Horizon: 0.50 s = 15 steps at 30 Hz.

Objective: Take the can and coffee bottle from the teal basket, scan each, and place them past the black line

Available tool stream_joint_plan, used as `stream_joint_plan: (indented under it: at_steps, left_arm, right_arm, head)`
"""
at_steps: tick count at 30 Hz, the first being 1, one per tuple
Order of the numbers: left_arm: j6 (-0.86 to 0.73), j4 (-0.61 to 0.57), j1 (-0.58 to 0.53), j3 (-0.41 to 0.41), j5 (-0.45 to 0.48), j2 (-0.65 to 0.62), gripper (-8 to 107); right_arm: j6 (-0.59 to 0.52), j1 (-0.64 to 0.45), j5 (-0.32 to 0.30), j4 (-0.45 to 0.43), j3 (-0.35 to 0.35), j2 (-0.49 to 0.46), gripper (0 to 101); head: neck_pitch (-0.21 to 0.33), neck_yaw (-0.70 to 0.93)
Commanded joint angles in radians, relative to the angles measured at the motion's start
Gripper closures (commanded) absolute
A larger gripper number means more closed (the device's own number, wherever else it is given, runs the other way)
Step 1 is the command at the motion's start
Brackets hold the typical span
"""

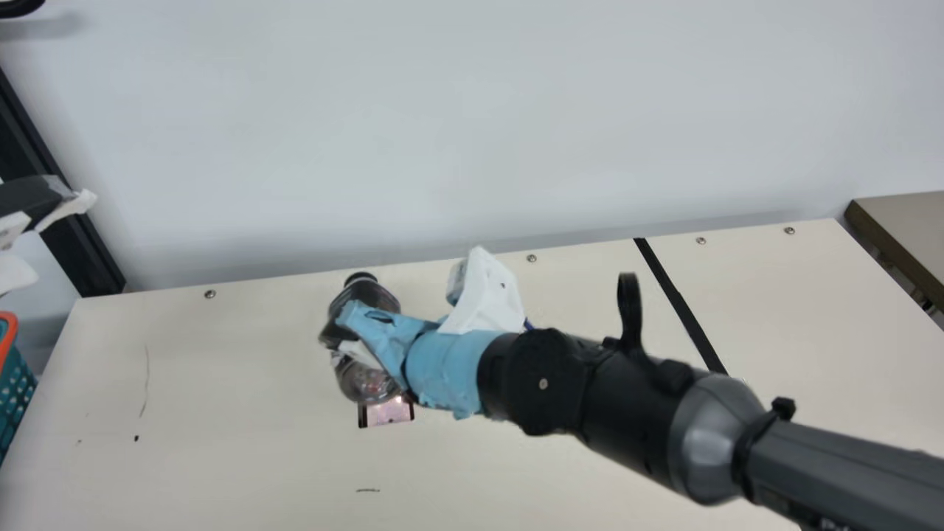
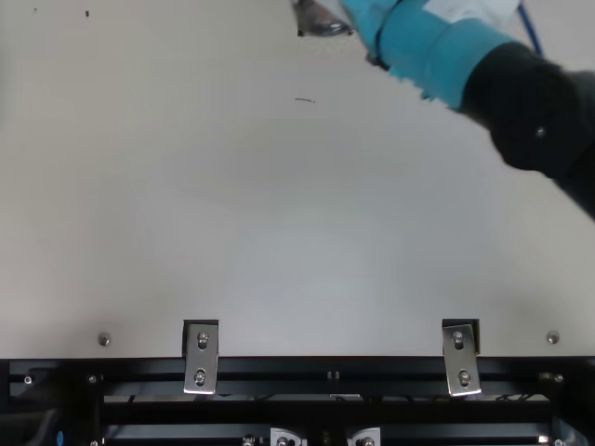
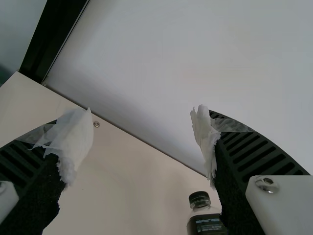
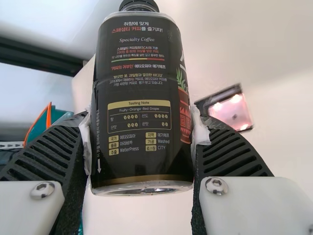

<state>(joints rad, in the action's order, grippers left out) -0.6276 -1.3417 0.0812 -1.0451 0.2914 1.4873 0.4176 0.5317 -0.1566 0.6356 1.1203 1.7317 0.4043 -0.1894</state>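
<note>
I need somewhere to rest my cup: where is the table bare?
Bare: by the metal brackets; between the teal basket and coffee bottle; beyond the black line. Crowded: around the lit panel, where the right gripper and arm hang.

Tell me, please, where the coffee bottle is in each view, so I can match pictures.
Main view: coffee bottle left of centre, in the right claw.
Top view: bottle at the top edge, partly cut off.
Left wrist view: bottle at the bottom edge, right of centre.
Right wrist view: bottle between the fingers.
Shared landmark: cream table.
</note>
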Motion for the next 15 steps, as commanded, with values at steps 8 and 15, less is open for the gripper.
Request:
stream_joint_plan:
  at_steps: [8,15]
  left_arm:
    - [0.000,0.000,0.000,0.000,0.000,0.000,9]
    - [0.000,0.000,0.000,0.000,0.000,0.000,9]
  right_arm:
    - [0.621,0.042,-0.348,-0.814,0.291,-0.018,101]
    - [0.733,0.214,-0.576,-0.949,0.508,0.065,101]
  head:
    - [0.032,-0.005]
    - [0.032,-0.005]
